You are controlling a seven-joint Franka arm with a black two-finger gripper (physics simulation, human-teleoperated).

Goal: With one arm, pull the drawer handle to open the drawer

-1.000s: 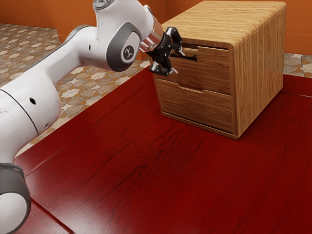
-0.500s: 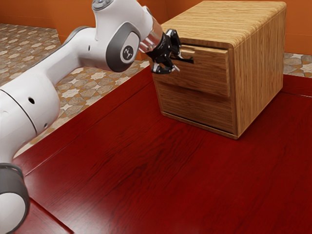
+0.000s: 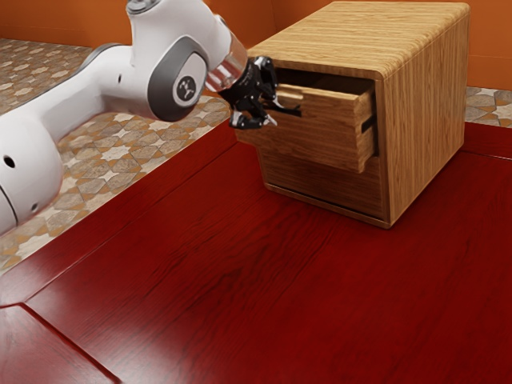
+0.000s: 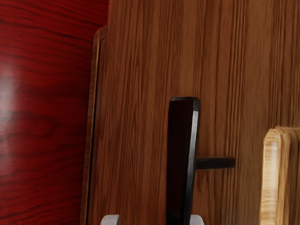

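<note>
Exterior view: drawer (image 3: 314, 128) partly open.

No legible text, numbers or brand names. One sign-like mark only: small pale emblem (image 3: 186, 86) on grey round cap (image 3: 164, 92) of white arm (image 3: 96, 76) joint, exterior view — too small to make out as letters or logo.

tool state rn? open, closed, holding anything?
Tool: at the handle of the top drawer, which stands partly out; open or closed cannot be told.
</note>
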